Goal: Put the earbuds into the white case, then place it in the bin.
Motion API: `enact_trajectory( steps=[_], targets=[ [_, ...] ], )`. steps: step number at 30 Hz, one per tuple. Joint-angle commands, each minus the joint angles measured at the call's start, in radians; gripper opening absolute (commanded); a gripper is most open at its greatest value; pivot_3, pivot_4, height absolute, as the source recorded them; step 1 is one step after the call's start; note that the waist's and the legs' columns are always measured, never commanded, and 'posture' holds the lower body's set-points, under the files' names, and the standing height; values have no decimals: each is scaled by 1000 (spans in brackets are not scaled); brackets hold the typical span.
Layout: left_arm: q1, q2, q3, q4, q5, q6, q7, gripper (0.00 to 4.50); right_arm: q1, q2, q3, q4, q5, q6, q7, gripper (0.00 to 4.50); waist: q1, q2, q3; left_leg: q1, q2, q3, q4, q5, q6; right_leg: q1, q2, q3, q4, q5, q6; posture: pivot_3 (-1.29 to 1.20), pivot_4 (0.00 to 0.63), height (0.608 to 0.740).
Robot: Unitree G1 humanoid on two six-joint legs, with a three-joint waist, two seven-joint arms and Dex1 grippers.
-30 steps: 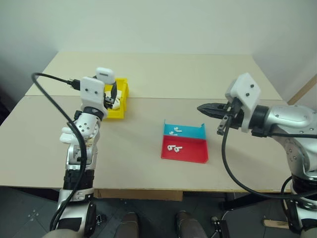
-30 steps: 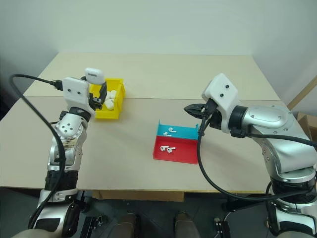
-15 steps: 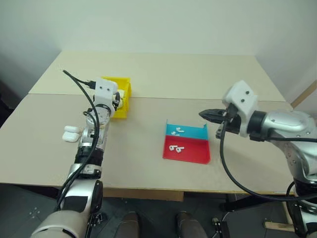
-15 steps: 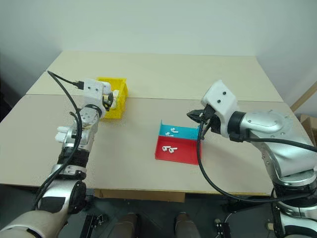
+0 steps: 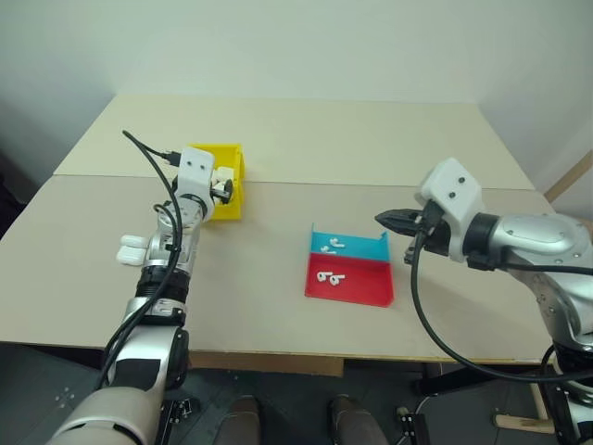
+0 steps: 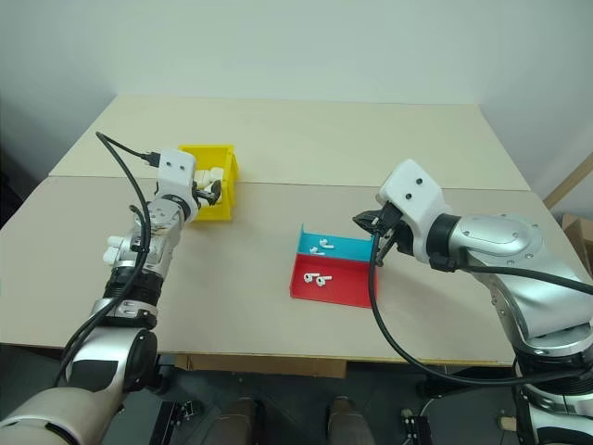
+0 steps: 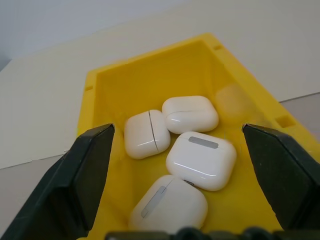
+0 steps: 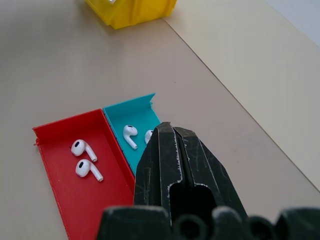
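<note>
Left gripper [image 7: 175,165] spread across bin [image 7: 100,85] walls, cases [image 7: 200,160] inside

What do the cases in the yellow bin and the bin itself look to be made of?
The white cases look like hard glossy plastic: smooth rounded shells with soft highlights and thin lid seams. The bin looks like moulded plastic with a duller, satin finish: even bright yellow walls and faint reflections of the cases. Neither can be confirmed by look alone.

No readable text, label, brand or number anywhere — not on any surface in view.
</note>
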Motion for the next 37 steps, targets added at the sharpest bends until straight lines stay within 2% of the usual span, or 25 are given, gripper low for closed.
enact_trajectory(
  steps=[1, 4, 8, 12, 19, 25, 37],
  targets=[
    [54, 23, 15, -232, -76, 5, -100, 4456, -2, -44, -32, -25, 12, -45, 31, 0, 0, 0, 0, 0, 0, 0, 0, 0, 0, 0, 0, 0, 0, 0, 0, 0, 150, 740],
    [174, 67, 16, -451, -172, -47, -267, 4456, 67, -100, -67, -32, -9, -186, 112, 0, 0, 0, 0, 0, 0, 0, 0, 0, 0, 0, 0, 0, -1, 0, 0, 0, 150, 740],
    [364, 177, 58, -716, -352, -11, -501, 4456, 198, -125, -190, -20, 27, -391, 254, 0, -5, 0, 0, 1, 1, 0, -1, 0, 0, 0, 0, 0, -1, 0, 0, 0, 150, 740],
    [540, 300, 120, -875, -477, 10, -654, 4456, 307, -162, -283, 1, 43, -530, 386, 0, -6, 0, 0, 4, 2, 2, 0, 0, 0, 3, 0, 1, 0, 0, 0, 0, 150, 740],
    [807, 448, 312, -1068, -687, 75, -808, 4456, 420, -203, -399, 53, 56, -643, 494, 0, -7, 0, 0, 11, 2, 2, -1, 0, 0, 12, 0, 1, -4, -1, 1, 0, 150, 740],
    [920, 493, 412, -1107, -759, 95, -853, 4456, 469, -211, -428, 98, 44, -684, 523, 0, -4, 0, 0, 13, 3, 3, -1, 0, 0, 13, 0, 1, -4, -1, 1, 0, 150, 740],
    [973, 495, 416, -1136, -754, 90, -812, 4456, 447, -218, -355, 138, 11, -724, 495, 0, -4, 0, 0, 14, 3, 4, -3, 0, 0, 15, 1, 1, -7, -1, 0, 0, 150, 740]
  ],
)
